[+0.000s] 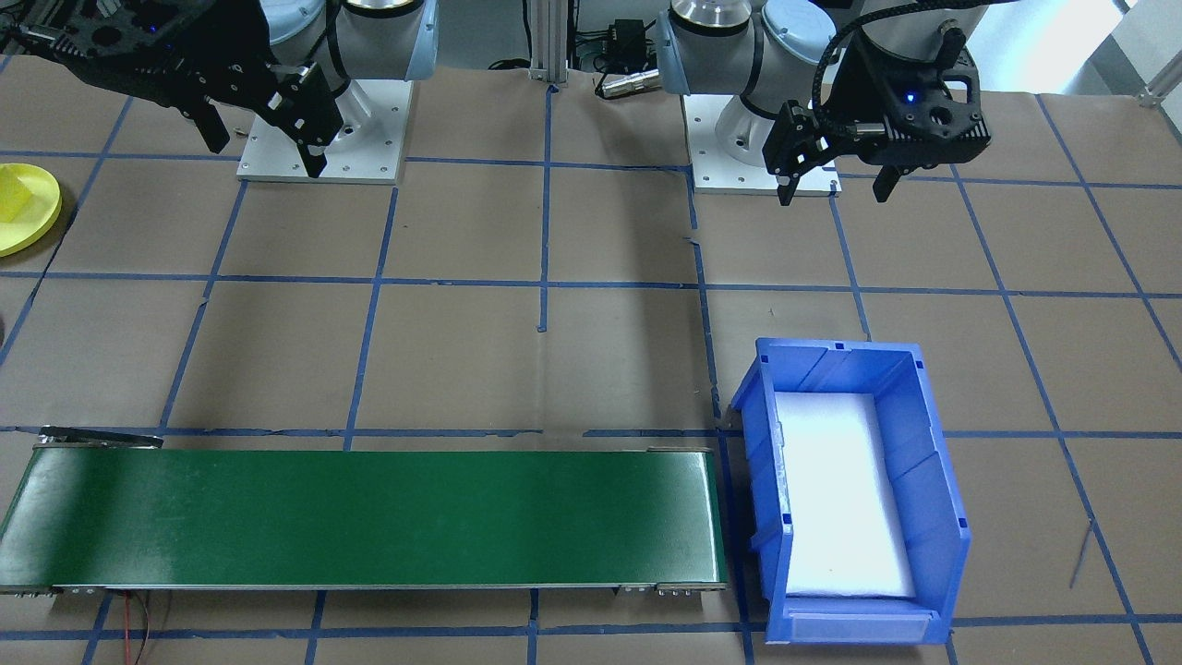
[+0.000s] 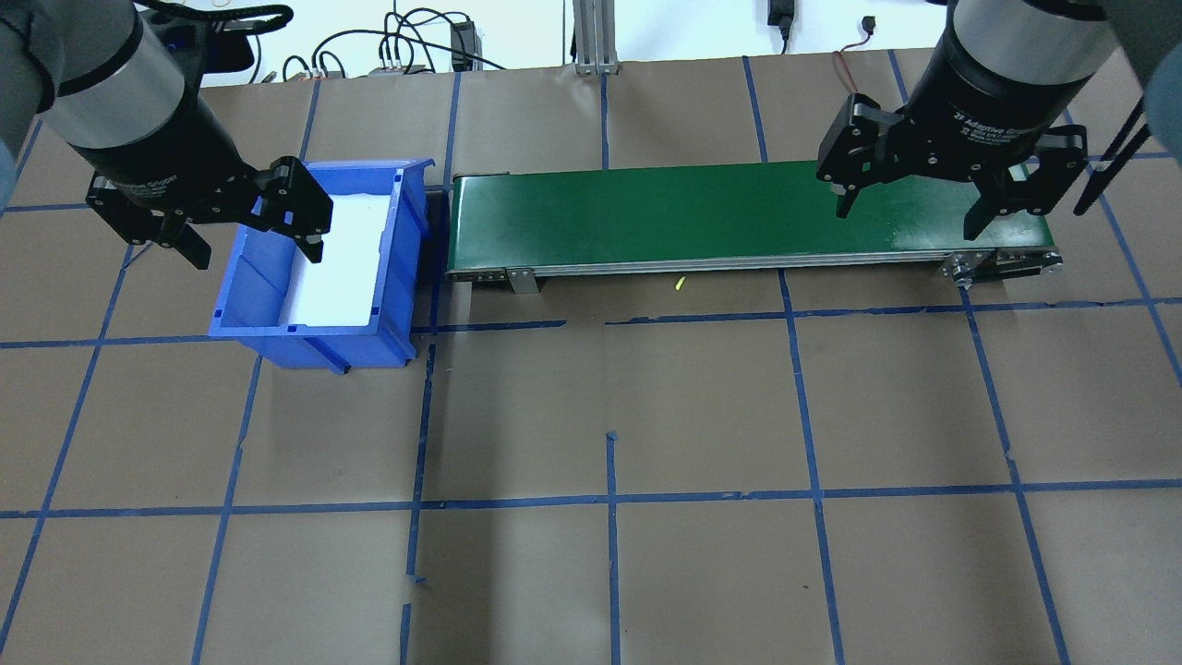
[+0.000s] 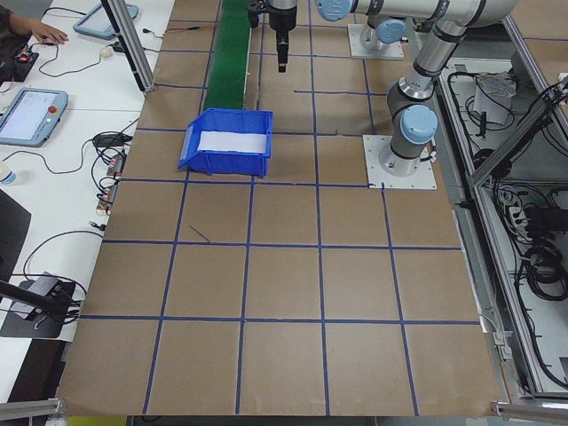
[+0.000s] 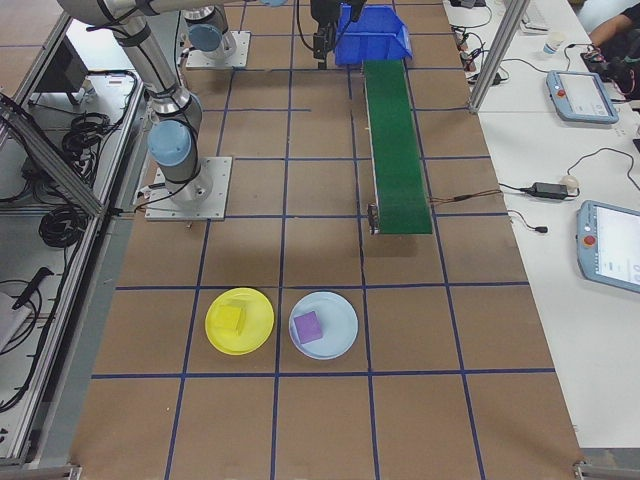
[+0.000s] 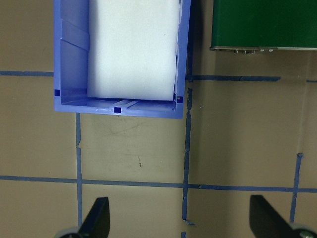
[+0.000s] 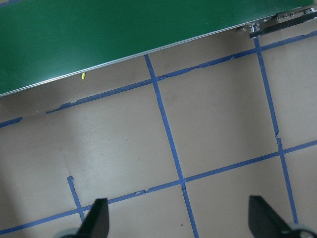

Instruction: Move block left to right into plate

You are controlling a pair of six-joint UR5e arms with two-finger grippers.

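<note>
A green conveyor belt [image 2: 739,217] and blue bin [image 2: 319,268] sit mid-bench between both open-jawed, empty grippers; the right gripper [image 2: 933,199] reads "2F Adaptive".

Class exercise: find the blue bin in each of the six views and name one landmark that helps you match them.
Front-facing: blue bin lower right.
Overhead: upper left.
Exterior left: upper centre.
Exterior right: top edge.
Left wrist: top left.
Right wrist: not in view.
Shared landmark: the green conveyor ends beside it.
</note>
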